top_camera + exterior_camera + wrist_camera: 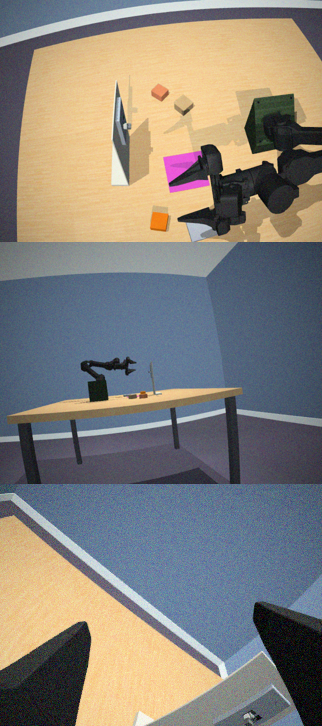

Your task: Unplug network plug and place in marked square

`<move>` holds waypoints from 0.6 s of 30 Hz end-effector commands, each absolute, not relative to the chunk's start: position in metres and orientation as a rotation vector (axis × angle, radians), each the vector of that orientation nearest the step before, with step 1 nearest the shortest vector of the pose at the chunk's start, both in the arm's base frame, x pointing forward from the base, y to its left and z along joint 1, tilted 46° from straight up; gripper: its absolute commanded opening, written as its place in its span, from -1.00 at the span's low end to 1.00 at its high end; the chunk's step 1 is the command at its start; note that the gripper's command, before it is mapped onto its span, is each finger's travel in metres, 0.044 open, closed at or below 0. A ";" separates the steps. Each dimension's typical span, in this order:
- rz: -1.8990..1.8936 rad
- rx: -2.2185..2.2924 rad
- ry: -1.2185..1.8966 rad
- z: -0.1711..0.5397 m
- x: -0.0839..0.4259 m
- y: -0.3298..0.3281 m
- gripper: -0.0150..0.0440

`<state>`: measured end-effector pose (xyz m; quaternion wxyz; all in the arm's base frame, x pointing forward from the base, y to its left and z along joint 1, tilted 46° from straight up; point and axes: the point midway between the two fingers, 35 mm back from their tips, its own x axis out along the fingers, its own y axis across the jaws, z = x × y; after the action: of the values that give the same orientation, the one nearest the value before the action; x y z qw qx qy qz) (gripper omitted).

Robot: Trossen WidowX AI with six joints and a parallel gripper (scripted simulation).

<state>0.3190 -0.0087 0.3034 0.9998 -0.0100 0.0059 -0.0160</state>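
The plug (127,126) (149,371) (249,717) is seated in the panel (120,158) (152,379) (200,702). I judge it light and rigid, with a delicate tab; grip the body's sides after pressing the tab. My gripper (173,201) (135,366) (173,621) stands wide, holds nothing and touches nothing.

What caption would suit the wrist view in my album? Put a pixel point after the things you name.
Between open gripper fingers, an upright panel (220,694) (121,158) (152,379) slants into view.
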 end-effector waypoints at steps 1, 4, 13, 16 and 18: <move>-0.034 -0.024 0.013 0.302 0.319 -0.009 0.78; -0.056 -0.073 0.031 0.286 0.324 -0.016 0.51; -0.135 -0.263 0.111 0.224 0.331 -0.041 0.04; -0.158 -0.326 0.142 0.204 0.330 -0.049 0.04; -0.173 -0.367 0.163 0.191 0.328 -0.055 0.04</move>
<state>0.3315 -0.0450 0.2158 0.9846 -0.1472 0.0603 -0.0724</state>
